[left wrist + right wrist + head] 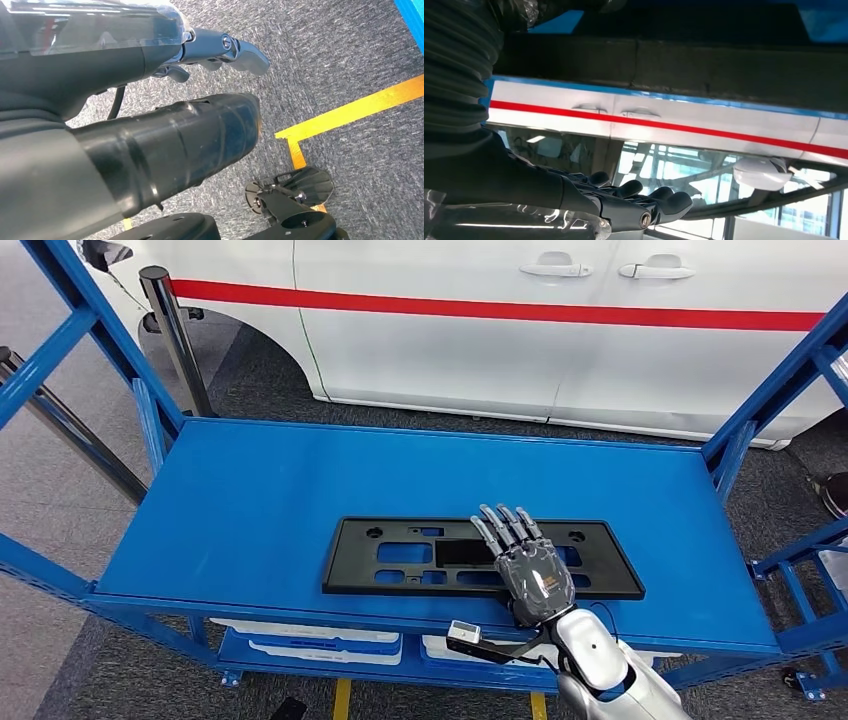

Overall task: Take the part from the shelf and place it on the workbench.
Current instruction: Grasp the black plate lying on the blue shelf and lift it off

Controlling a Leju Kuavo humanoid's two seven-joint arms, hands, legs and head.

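The part (pixel 400 558) is a long flat black plastic plate with cut-outs, lying near the front edge of the blue shelf (pixel 250 480). My right hand (pixel 530 570) reaches in from the front over the plate's right half, palm down, fingers straight and apart, holding nothing. In the right wrist view the plate (pixel 674 65) is a dark band, and the fingers (pixel 644 197) stand off from it with a gap between. My left hand (pixel 125 60) hangs down by my side over grey carpet, fingers loosely extended and holding nothing.
A white car (pixel 560 320) with a red stripe stands close behind the shelf. Blue slanted uprights (pixel 770 390) frame both shelf ends, and a black post (pixel 175 335) stands at the back left. White parts (pixel 320 640) lie on the lower shelf. Yellow tape (pixel 350 110) marks the floor.
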